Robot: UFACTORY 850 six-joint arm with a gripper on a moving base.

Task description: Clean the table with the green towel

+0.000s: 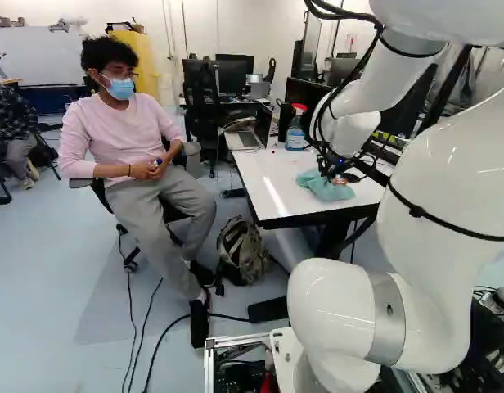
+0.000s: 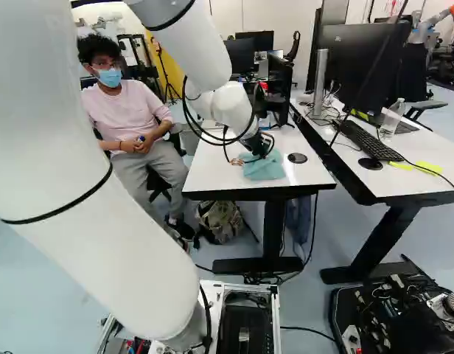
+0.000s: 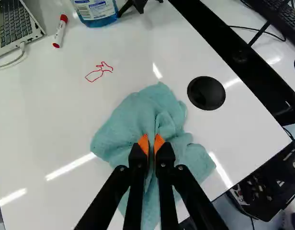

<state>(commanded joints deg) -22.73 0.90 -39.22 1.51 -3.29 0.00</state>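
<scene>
Has the green towel (image 3: 138, 112) bunched on the desk (image 3: 47, 110), pinched in the nearly closed hand (image 3: 151, 140). Seems early in the job: has the grip, must yet wipe off the red scribble (image 3: 100, 70) ahead.

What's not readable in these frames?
- Table under the green towel: all views, towel covers it.
- How much towel the hand grips: wrist view, its fingers block it.
- Bottle top: wrist view, cut off by edge.
- Laptop, remainder: wrist view, cut off by edge.
</scene>
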